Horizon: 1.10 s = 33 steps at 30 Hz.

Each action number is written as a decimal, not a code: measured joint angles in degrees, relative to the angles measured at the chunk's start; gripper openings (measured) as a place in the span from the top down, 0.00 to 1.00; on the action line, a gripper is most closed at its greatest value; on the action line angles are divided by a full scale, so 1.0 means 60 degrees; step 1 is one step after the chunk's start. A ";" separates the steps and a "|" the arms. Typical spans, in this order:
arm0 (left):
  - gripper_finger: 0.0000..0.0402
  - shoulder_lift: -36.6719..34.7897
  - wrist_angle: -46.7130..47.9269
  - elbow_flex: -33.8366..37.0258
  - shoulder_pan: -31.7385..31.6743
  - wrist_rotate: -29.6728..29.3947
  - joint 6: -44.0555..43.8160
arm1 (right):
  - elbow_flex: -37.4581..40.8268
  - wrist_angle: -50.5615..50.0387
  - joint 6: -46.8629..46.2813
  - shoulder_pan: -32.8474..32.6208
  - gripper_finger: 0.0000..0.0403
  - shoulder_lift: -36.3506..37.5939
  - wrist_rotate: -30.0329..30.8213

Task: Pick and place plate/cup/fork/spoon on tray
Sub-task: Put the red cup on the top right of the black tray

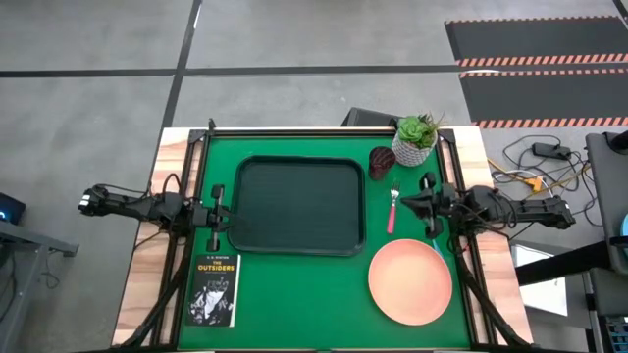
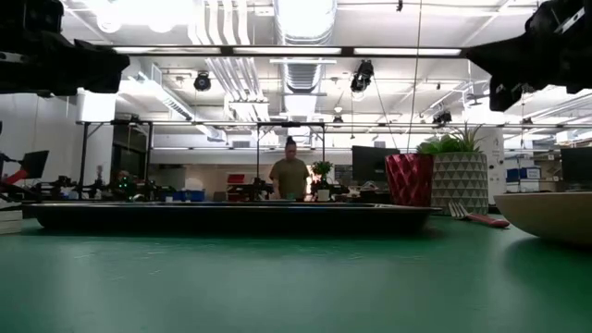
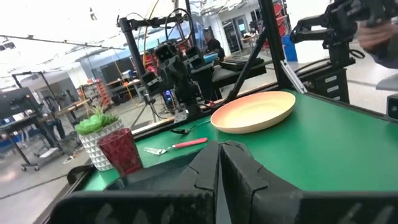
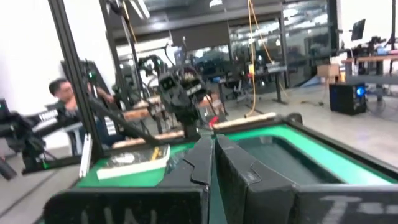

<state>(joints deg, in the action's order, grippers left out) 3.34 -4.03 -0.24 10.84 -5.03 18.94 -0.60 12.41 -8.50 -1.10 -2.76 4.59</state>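
Both hands are closed and empty: right hand (image 1: pixel 424 203) hangs beside the pink-handled silver fork (image 1: pixel 392 209), left hand (image 1: pixel 218 211) at the empty dark rectangular tray (image 1: pixel 297 206); fingers should be parted before descending

tray (image 1: pixel 296 206): middle of the table (image 1: pixel 304 294)
cup (image 1: pixel 381 161): 2 o'clock from the tray, just off its corner
plant pot (image 1: pixel 416 141): touching or just beside the cup, at its 2 o'clock
fork (image 1: pixel 392 208): 3 o'clock from the tray, near its rim, 6 o'clock from the cup
plate (image 1: pixel 410 281): 4 o'clock from the tray, 6 o'clock from the fork
book (image 1: pixel 213 289): 7 o'clock from the tray
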 joint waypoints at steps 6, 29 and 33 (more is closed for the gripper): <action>1.00 -0.0002 -0.0571 0.0002 0.0002 -0.0220 -0.0095 | 0.0003 0.1021 0.0315 0.0000 0.98 -0.0004 0.0008; 1.00 0.0031 -0.3609 0.0002 0.0013 -0.0208 -0.2086 | -0.1965 0.1766 0.0695 0.0001 0.98 -0.3009 0.2206; 1.00 0.0053 -0.4217 0.0002 0.0013 -0.0206 -0.2087 | -0.2188 0.1775 0.0722 0.0000 0.98 -0.3780 0.2245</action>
<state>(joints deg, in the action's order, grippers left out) 3.66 -29.34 -0.23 10.92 -6.26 6.42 -13.73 23.06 -4.17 -1.10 -25.44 18.06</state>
